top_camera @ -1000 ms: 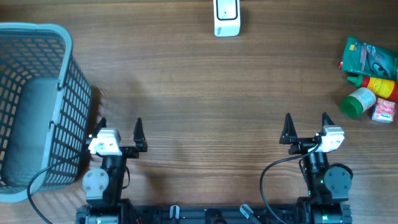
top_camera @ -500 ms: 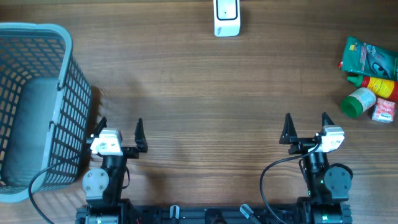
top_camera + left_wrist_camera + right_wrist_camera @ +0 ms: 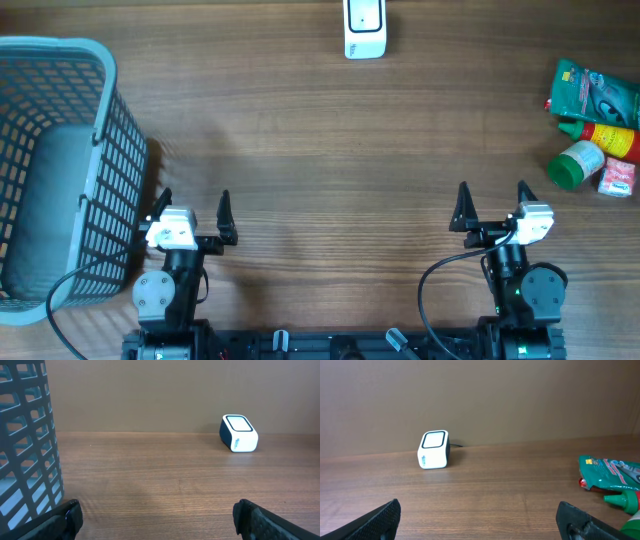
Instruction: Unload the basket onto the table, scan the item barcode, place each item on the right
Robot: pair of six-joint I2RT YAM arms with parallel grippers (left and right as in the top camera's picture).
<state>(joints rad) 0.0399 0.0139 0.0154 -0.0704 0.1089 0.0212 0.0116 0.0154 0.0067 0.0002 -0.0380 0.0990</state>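
Left end effector (image 3: 193, 203) and right end effector (image 3: 492, 195) both stand with their jaws spread wide, and neither one has hold of anything. Both hover above the near edge of the bench (image 3: 340, 150), fingers pointing toward the far edge.

The items to be scanned lie in a cluster at the far right of the bench, just ahead and to the right of the right end effector. The cluster consists of a green pouch (image 3: 597, 92) lying flat at the far end, a red-and-yellow bottle (image 3: 610, 137) on its side just beside the pouch, a green-capped white bottle (image 3: 580, 162) nearer, and a small pink box (image 3: 617, 177) against it on the right. Barcodes are too small to make out.

The scanner (image 3: 364, 28), a white block with dark sides and a window on its top face, stands at the far edge of the bench, roughly between the two arms.

A grey-blue mesh basket (image 3: 60, 170) occupies the left end of the bench; its wall is just beside the outer finger of the left end effector.
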